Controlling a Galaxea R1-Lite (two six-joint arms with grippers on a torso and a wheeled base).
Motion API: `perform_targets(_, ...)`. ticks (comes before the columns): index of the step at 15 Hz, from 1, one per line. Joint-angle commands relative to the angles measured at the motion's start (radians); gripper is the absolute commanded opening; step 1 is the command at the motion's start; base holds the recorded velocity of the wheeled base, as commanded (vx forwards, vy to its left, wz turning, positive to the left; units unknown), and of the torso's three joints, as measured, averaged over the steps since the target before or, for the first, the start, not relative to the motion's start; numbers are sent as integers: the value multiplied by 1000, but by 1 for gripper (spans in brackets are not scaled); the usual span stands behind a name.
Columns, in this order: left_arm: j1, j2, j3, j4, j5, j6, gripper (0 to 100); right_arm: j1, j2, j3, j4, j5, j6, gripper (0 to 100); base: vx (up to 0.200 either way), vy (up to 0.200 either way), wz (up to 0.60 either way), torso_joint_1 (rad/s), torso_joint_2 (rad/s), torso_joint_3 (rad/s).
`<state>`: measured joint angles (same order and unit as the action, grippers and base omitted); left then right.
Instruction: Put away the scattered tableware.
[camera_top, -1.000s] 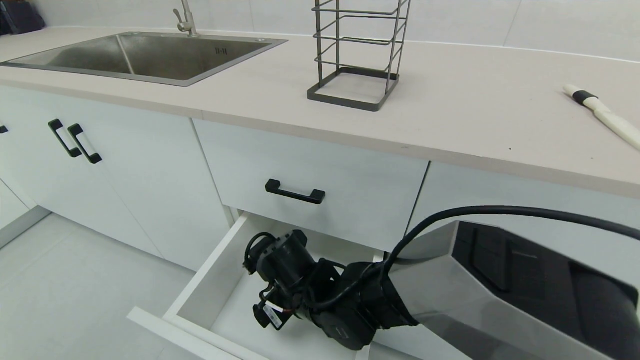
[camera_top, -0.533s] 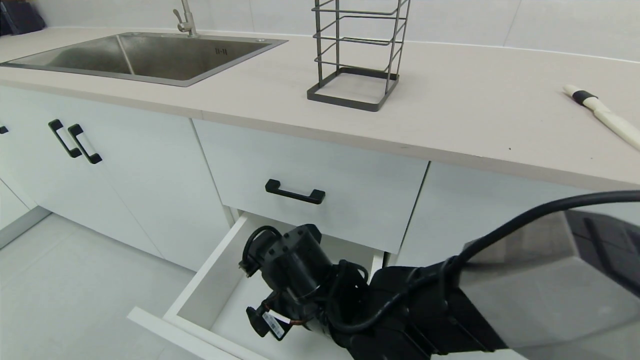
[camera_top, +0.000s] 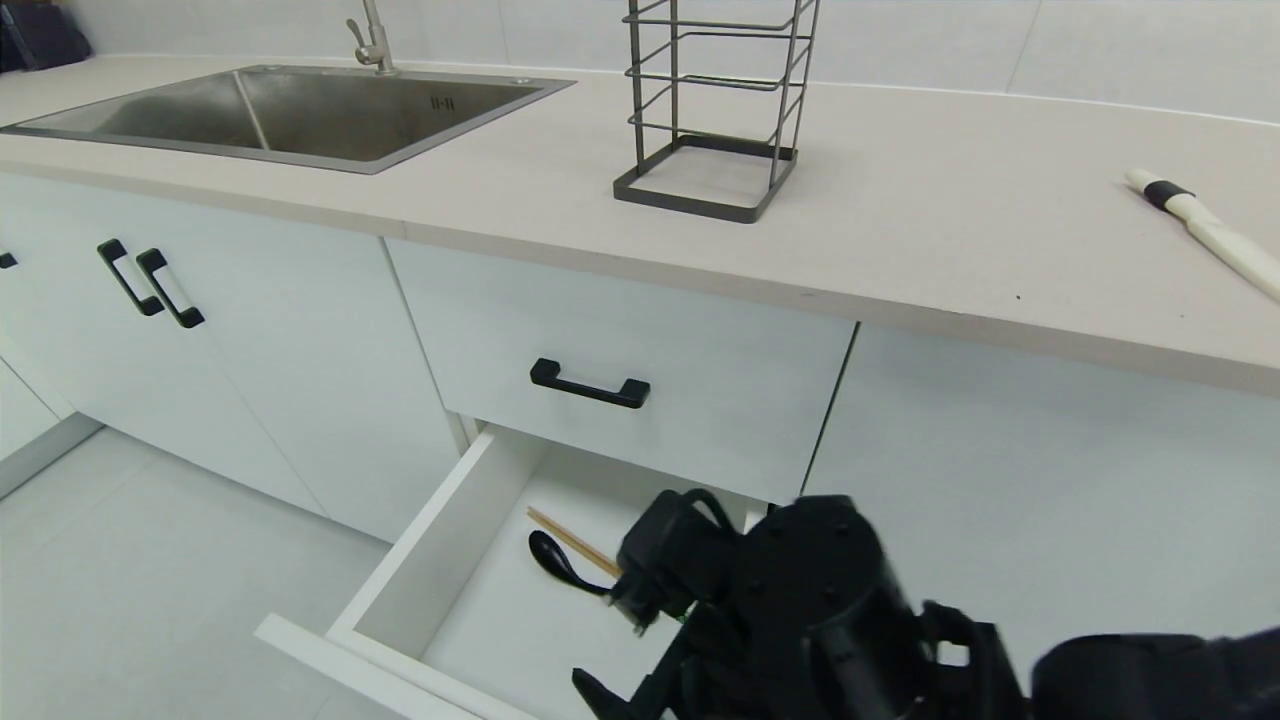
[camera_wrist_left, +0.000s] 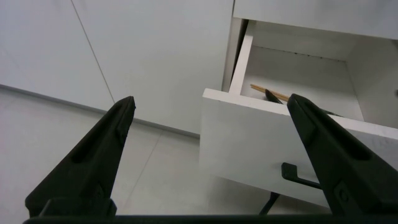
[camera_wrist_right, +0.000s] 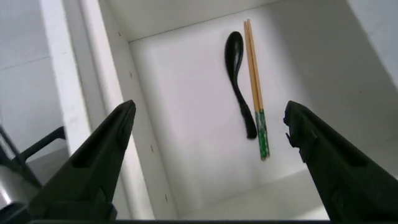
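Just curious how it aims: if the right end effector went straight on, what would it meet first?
The right end effector would probably meet the bare floor of the drawer first, beside the black spoon and chopsticks; depth is unclear.

White cabinets (camera_top: 300, 380), beige countertop (camera_top: 950, 230), steel sink (camera_top: 330, 110), tiled wall (camera_top: 1000, 45), grey floor (camera_top: 150, 560).

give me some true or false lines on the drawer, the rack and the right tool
1. The black spoon lies beside the chopsticks in the open drawer. True.
2. The wire rack stands in the sink. False: it stands on the counter, to the right of the sink.
3. The right tool is shut on the spoon. False: it is open over the drawer, holding nothing.
4. A white-handled utensil lies on the counter. True.
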<state>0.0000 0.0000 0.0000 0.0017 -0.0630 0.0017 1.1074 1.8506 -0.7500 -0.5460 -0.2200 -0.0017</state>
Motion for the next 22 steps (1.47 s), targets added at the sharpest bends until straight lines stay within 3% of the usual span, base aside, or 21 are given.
perform_targets(1, 0, 2, 0, 0, 0, 0, 100, -51, -249, 173, -17, 7, -9, 100, 0, 0, 0, 0, 0, 0)
perform_targets(4, 0, 2, 0, 0, 2, 0, 100, -66, -433, 339, -22, 33, -29, 100, 0, 0, 0, 0, 0, 0)
perform_targets(6, 0, 2, 0, 0, 0, 0, 100, -123, -567, 454, -14, 59, -64, 100, 0, 0, 0, 0, 0, 0)
perform_targets(8, 0, 2, 0, 0, 0, 0, 100, -247, -881, 624, 47, 131, -115, 100, 0, 0, 0, 0, 0, 0)
perform_targets(11, 0, 2, 0, 0, 0, 0, 100, -319, -1231, 638, 196, 134, -123, 100, 0, 0, 0, 0, 0, 0)
perform_targets(13, 0, 2, 0, 0, 0, 0, 100, -491, -1378, 621, 284, 133, -93, 100, 0, 0, 0, 0, 0, 0)
perform_targets(14, 0, 2, 0, 0, 0, 0, 100, -644, -1458, 644, 310, 154, -69, 100, 0, 0, 0, 0, 0, 0)
perform_targets(15, 0, 2, 0, 0, 0, 0, 100, -683, -1482, 650, 324, 171, -69, 100, 0, 0, 0, 0, 0, 0)
perform_targets(18, 0, 2, 0, 0, -1, 0, 100, -960, -1703, 644, 443, 315, -95, 100, 0, 0, 0, 0, 0, 0)
perform_targets(21, 0, 2, 0, 0, -1, -2, 100, -1022, -1745, 666, 459, 326, -96, 100, 0, 0, 0, 0, 0, 0)
perform_targets(22, 0, 2, 0, 0, -1, -3, 100, -1023, -1745, 738, 454, 323, -95, 100, 0, 0, 0, 0, 0, 0)
